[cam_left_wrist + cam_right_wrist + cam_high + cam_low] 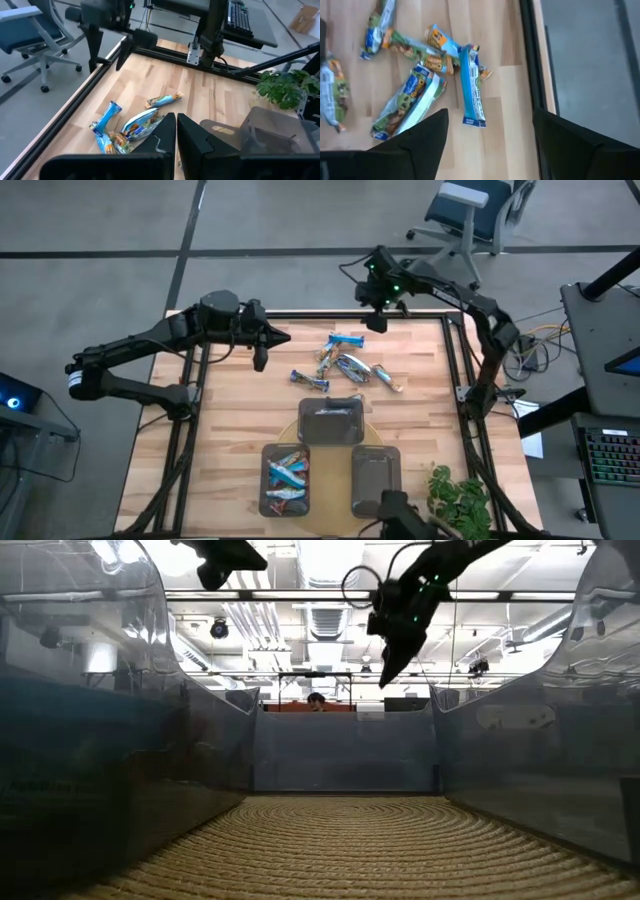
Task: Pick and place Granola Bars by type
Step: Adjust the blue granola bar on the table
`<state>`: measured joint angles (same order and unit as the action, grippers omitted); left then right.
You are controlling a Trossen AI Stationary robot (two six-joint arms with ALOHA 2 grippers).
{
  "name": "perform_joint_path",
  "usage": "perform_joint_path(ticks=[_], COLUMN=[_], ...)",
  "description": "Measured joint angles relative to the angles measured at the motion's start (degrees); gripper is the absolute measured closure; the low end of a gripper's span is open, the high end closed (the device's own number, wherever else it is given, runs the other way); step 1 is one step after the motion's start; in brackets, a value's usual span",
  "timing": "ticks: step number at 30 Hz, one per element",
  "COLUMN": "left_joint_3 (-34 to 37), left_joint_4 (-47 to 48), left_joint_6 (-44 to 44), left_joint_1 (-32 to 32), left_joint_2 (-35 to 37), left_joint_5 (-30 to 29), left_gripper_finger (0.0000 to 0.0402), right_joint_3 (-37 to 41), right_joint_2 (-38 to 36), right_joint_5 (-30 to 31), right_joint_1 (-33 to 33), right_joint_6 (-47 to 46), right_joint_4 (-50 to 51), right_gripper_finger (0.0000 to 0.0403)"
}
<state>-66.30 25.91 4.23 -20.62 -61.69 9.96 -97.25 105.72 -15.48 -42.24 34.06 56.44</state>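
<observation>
Right tool (pixel 490 135) hangs over the far right part of the surface (pixel 230 420), jaws spread wide, nothing between them. It looks like the approach step of a pick: poised above the pile, no bar taken. Directly under it in the right wrist view lies a long blue bar (pixel 471 87), flat on the wood close to the surface's dark edge rail (pixel 532 60), with a green-and-blue bar (pixel 410 100) just beside it and more wrapped bars fanned out past that.

From the high view the loose granola bars (pixel 350 363) sit in a cluster on the far half of the surface, one blue bar (pixel 309 380) a little apart on the left arm's side.

Nearer the front, three dark grey trays: one (pixel 285 478) already holds several bars with blue wrappers, the middle tray (pixel 331 421) and the right one (pixel 375 476) look to have none, though I can't be sure.

Left tool (pixel 262 358) hovers over the far left of the surface, jaws pressed together, holding nothing, apparently waiting.

Next move, I'd judge: descend straight onto that long blue bar, jaws straddling its narrow width, and close without snagging the overlapping neighbours. Then it's a carry to the tray of blue bars.
</observation>
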Motion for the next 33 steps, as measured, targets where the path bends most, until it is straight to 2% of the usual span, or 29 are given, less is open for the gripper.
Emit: perform_joint_path(ticks=[17,33], left_joint_3=[0.0,0.0], left_joint_4=[-0.2,-0.3], left_joint_6=[2.1,2.7], left_joint_1=[0.0,0.0], left_joint_2=[0.0,0.0], left_joint_5=[-1.1,-2.1], left_gripper_finger=[0.0402,0.0402], right_joint_3=[0.2,0.2], right_joint_2=[9.4,14.0], right_joint_5=[-1.3,-0.4], right_joint_1=[1.1,3.9], right_joint_6=[2.7,2.2], right_joint_4=[-0.8,-1.8], right_gripper_finger=[0.0129,0.0142])
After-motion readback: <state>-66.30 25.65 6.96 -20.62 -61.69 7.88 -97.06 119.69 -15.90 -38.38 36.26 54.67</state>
